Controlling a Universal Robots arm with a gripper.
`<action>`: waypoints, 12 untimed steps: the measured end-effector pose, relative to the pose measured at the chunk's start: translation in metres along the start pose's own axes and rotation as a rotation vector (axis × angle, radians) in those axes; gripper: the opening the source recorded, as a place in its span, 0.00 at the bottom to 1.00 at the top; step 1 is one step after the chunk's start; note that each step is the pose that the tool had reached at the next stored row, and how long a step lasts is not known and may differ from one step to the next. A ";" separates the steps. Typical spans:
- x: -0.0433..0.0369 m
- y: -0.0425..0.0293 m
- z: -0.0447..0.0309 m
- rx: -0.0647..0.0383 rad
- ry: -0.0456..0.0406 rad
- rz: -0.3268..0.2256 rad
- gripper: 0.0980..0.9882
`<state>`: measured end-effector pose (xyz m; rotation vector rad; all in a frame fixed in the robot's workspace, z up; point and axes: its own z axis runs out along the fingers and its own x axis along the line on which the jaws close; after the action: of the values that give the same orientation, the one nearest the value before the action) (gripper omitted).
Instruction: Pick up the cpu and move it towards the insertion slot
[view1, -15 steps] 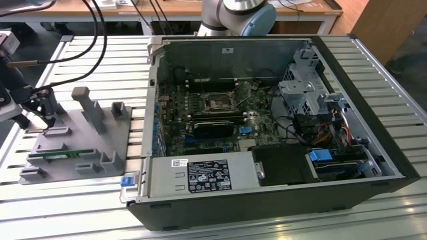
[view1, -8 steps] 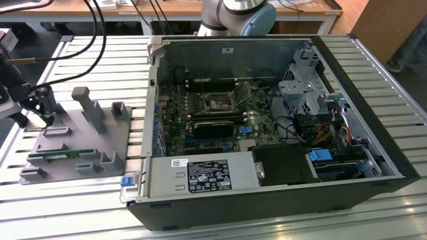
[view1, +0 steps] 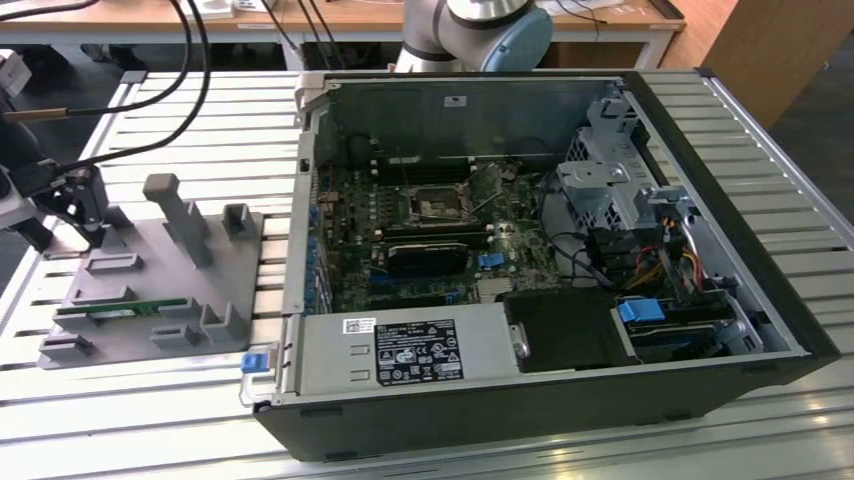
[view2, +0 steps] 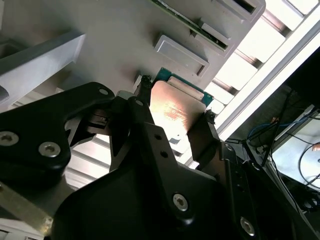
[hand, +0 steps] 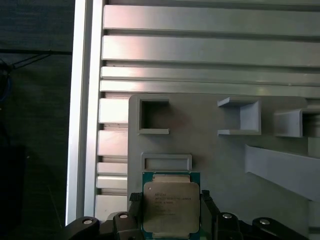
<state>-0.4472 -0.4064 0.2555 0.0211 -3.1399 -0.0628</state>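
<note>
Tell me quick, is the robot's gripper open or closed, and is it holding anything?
Gripper: closed on the cpu, with a finger against each of two opposite edges, over the grey holder.

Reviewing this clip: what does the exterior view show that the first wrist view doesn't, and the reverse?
Exterior view: the open computer case with its green motherboard and the insertion slot, plus a green memory stick lying on the grey fixture. First wrist view: the cpu, metal top facing the camera, held between the fingers of the hand. Shared: the grey fixture with its raised pockets, and the slatted table beneath it.
</note>
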 end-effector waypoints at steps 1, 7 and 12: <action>0.0000 0.0001 -0.0009 0.000 0.0000 0.000 0.50; 0.0000 0.0005 -0.0058 0.000 0.0001 0.000 0.50; 0.0000 0.0010 -0.0099 0.000 0.0001 0.000 0.50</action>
<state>-0.4472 -0.4058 0.2655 0.0211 -3.1399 -0.0627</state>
